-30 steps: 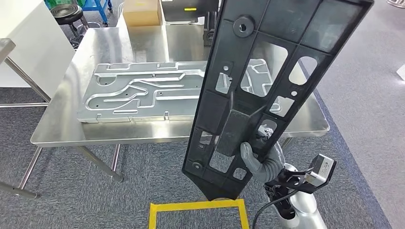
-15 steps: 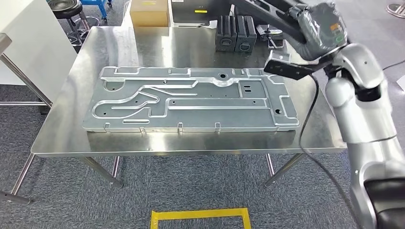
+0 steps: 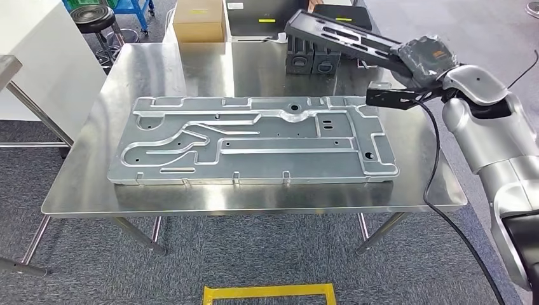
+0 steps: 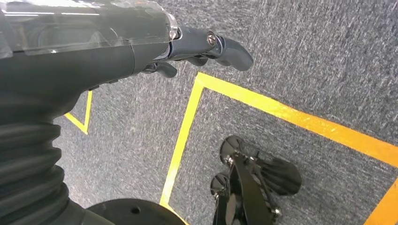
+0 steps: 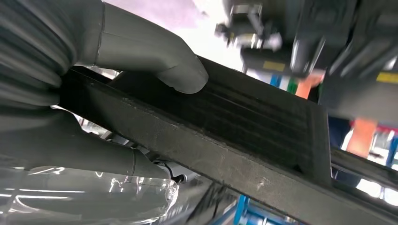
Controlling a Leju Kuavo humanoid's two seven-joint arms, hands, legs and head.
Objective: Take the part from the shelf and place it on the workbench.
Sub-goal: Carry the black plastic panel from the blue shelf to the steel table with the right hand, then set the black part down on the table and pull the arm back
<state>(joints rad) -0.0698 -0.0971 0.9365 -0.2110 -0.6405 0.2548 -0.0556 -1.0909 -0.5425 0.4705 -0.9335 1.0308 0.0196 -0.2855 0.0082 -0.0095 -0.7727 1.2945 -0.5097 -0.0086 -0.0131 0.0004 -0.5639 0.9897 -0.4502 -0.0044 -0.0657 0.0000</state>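
Now the right hand (image 3: 424, 56) grips the long black part (image 3: 337, 37) by one end, over the counter (image 3: 254, 197). It looks stiff, light, and tippy. Left hand (image 4: 197, 47) holds nothing.

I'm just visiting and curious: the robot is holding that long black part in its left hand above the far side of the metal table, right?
Not quite: the head view shows its right hand holding the long black part above the metal table's far side.

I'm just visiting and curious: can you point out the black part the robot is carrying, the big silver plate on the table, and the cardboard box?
black part (image 3: 337, 37): head view, on its slotted middle.
silver plate (image 3: 254, 140): head view, on its central face.
cardboard box (image 3: 198, 20): head view, on its top.
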